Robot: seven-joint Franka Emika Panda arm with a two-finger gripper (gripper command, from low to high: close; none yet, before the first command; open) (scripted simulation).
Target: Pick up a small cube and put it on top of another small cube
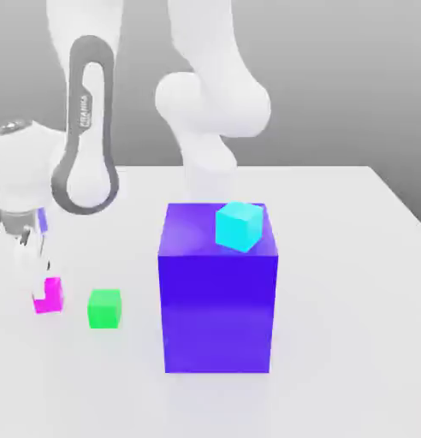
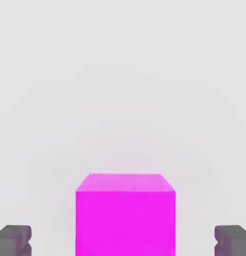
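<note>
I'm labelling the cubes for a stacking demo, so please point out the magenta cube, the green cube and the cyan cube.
Magenta cube (image 2: 125,223): hand view, on its large flat face.
Green cube (image 1: 103,311): exterior view, on its front face.
Cyan cube (image 1: 236,228): exterior view, on its side.

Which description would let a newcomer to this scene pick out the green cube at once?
Find the large blue-violet block standing on the table. Just off it, toward the exterior view's left, sits the small green cube. Its colour separates it from the magenta cube beyond.
</note>
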